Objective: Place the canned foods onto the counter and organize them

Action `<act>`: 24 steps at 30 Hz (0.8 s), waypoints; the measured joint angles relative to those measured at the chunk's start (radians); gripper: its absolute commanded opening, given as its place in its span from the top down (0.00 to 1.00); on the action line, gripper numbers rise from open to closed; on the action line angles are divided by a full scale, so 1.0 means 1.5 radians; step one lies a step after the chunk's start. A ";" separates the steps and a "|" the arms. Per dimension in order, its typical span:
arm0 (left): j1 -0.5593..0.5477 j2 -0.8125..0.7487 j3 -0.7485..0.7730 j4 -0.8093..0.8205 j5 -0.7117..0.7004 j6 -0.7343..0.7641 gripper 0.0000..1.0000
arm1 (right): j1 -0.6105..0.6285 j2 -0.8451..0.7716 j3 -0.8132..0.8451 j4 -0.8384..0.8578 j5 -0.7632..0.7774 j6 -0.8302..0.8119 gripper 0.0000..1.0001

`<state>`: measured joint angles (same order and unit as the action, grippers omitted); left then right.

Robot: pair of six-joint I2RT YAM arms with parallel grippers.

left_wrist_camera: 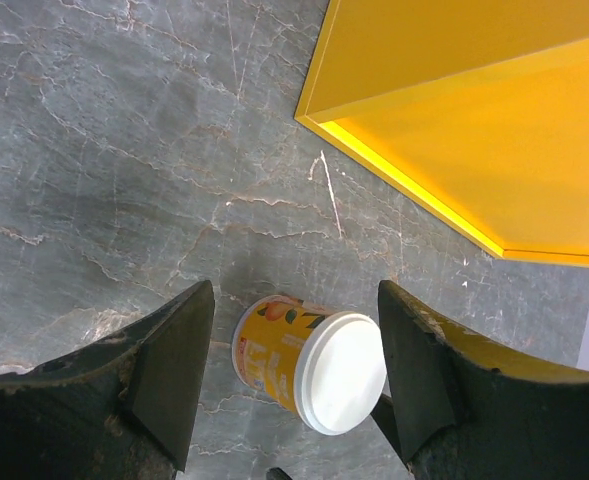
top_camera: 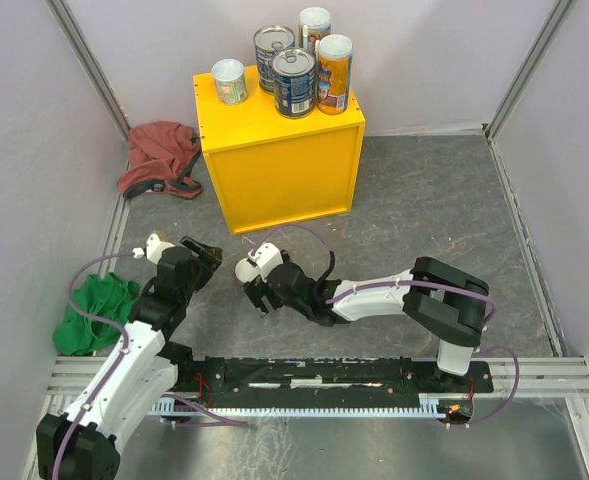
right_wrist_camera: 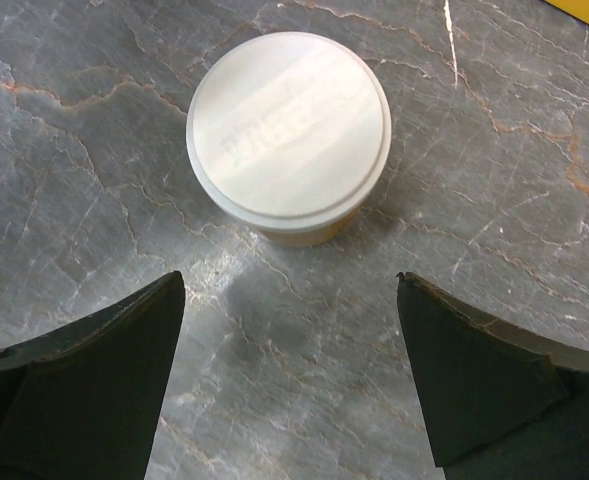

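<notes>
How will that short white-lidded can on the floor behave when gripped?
The short can looks rigid, so it should hold shape. Squat and upright on its flat base, it probably won't tip or roll. Its smooth round wall might slip.

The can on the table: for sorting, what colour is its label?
The can is orange-labelled, white-lidded; best in left wrist view.

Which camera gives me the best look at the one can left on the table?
Left wrist: it shows the can, orange label and white lid both, with the yellow counter behind. Right wrist shows only its lid from above. Top external: crowded by the right end effector, I cannot pick it out surely.
</notes>
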<state>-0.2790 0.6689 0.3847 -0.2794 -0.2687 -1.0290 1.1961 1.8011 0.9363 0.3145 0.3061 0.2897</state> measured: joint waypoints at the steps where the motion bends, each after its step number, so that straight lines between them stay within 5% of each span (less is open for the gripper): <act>1: 0.000 -0.006 -0.002 -0.004 0.000 -0.001 0.27 | 0.000 0.008 0.002 0.007 0.000 0.000 0.05; 24: 0.000 -0.042 -0.018 -0.034 0.007 -0.004 0.27 | -0.018 0.094 0.052 0.096 0.001 -0.001 0.05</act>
<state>-0.2790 0.6064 0.3584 -0.3302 -0.2577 -1.0351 1.1694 1.9415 1.0138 0.4580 0.3069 0.2878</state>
